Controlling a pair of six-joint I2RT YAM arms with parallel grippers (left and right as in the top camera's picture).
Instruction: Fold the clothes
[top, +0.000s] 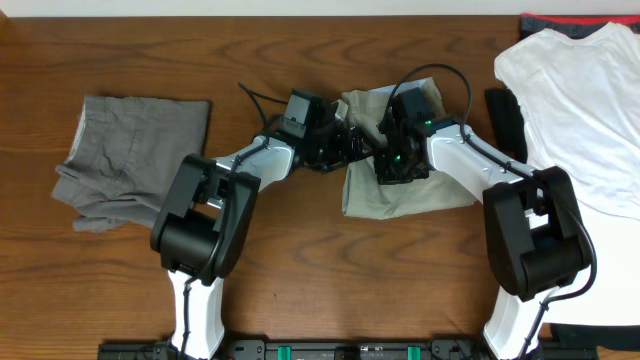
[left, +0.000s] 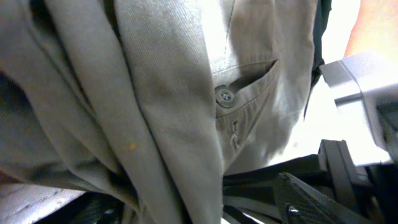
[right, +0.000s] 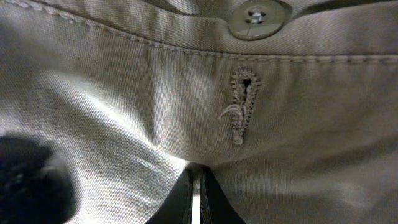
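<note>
Close up, the buttoned waistband (right: 155, 68) of the khaki trousers (top: 385, 195), bunched on the surface (top: 300, 270) well right of the grey trousers (top: 130, 150), looks soft, light and limp, best gripped at that firmer stitched band, which the right hand (right: 196, 190) pinches; the left hand is open, though I cannot tell whether it is starting to close.
</note>
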